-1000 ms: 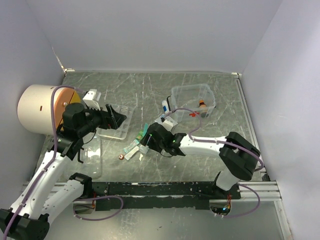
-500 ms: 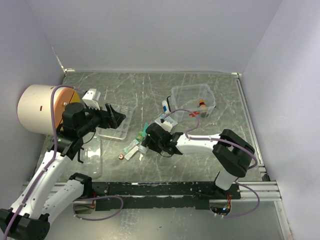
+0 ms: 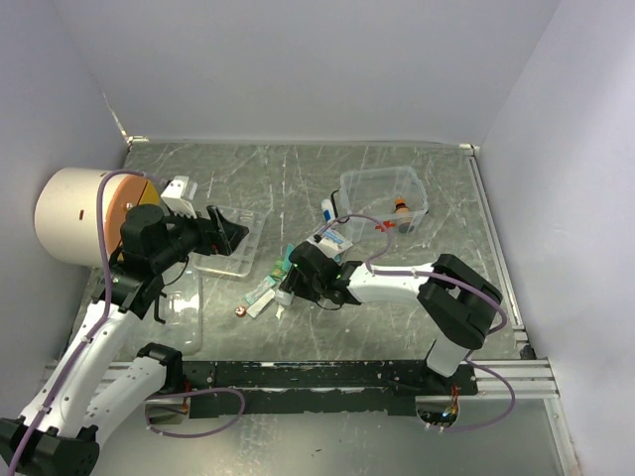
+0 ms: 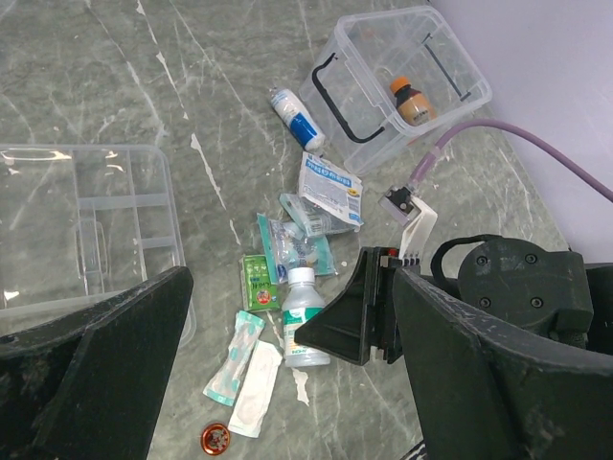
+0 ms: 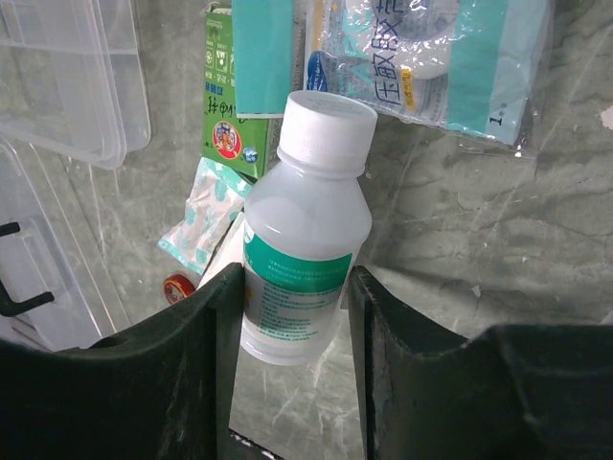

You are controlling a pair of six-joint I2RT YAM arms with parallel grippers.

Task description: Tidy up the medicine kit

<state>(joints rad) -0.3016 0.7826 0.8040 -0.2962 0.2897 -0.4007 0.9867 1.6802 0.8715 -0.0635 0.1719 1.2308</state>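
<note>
The white bottle [image 5: 306,240], standing on the table [image 3: 298,178], is clasped at its lower body between both fingers of the right pincer [image 5: 295,278]. In the top view the medicine kit [image 3: 382,196] is seen beyond the bottle and to its right, well apart from it, with an orange-capped vial [image 4: 410,99] inside. The divided tray [image 4: 86,230] is placed well to the bottle's left. Sachets [image 4: 330,182] are scattered just beyond the bottle. The left pincer [image 3: 230,233] is held wide, left of the bottle, with nothing gripped
</note>
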